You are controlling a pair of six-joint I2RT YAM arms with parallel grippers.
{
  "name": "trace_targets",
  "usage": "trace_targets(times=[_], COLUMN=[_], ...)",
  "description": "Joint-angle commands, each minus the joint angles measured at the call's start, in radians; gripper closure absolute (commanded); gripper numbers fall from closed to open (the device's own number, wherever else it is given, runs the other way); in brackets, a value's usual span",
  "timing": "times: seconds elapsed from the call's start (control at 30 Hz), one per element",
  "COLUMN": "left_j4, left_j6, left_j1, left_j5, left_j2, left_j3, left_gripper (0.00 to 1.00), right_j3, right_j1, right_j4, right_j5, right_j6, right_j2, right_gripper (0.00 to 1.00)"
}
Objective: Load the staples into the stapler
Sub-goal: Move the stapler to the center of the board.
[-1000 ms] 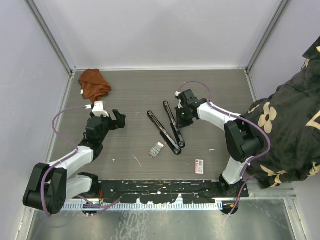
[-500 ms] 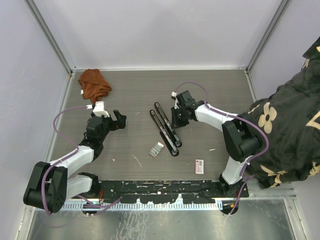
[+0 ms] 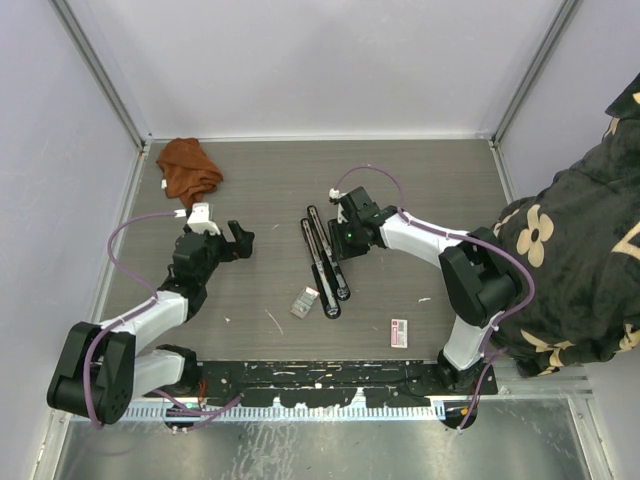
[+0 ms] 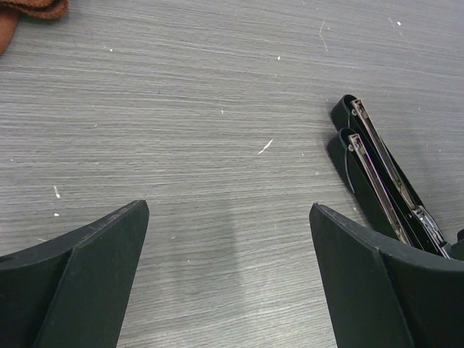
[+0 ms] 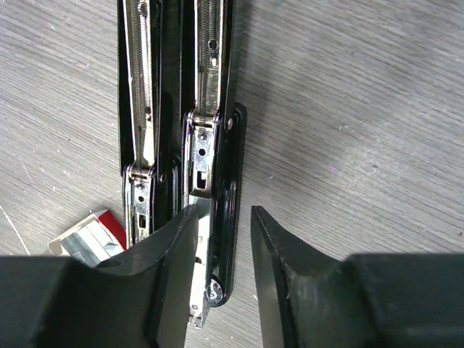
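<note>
Two long black staplers lie opened flat mid-table, side by side with the metal channels up (image 5: 206, 109). My right gripper (image 3: 346, 232) is at the middle of the right-hand one. In the right wrist view the right gripper (image 5: 223, 214) stands open, the right-hand stapler's black edge between the fingers and a gap to the right finger. The staples (image 3: 303, 300) sit in a small grey tray touching the left-hand stapler's near end, seen too as a grey tray (image 5: 85, 237) with a red edge. Their red-and-white box (image 3: 399, 332) lies near the front. My left gripper (image 3: 240, 238) (image 4: 228, 210) is wide open over bare table, left of the staplers (image 4: 377, 174).
A rust-coloured cloth (image 3: 187, 165) lies crumpled at the back left corner (image 4: 29, 9). A black floral cloth hangs at the right edge. Metal frame rails (image 3: 320, 137) bound the grey wood-grain table.
My right gripper dragged the right-hand stapler left and nearer, bringing the two staplers together and nudging the staples tray left; its jaws have now opened. The left arm has not moved.
</note>
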Motion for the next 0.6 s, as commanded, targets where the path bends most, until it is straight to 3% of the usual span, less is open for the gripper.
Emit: trace_targets(times=[0.0,0.57], left_j4=[0.04,0.037], left_j6=[0.003,0.004], left_j1=[0.004,0.002], left_j5=[0.02,0.021], left_j2=[0.011,0.007], left_j3=[0.015,0.014], left_gripper=[0.05,0.05], right_j3=[0.024,-0.081], right_j1=[0.006,0.006], right_j4=[0.019,0.156], right_j5=[0.045,-0.064], right_j6=[0.02,0.152], right_j2=[-0.039,-0.025], right_gripper=[0.58,0.52])
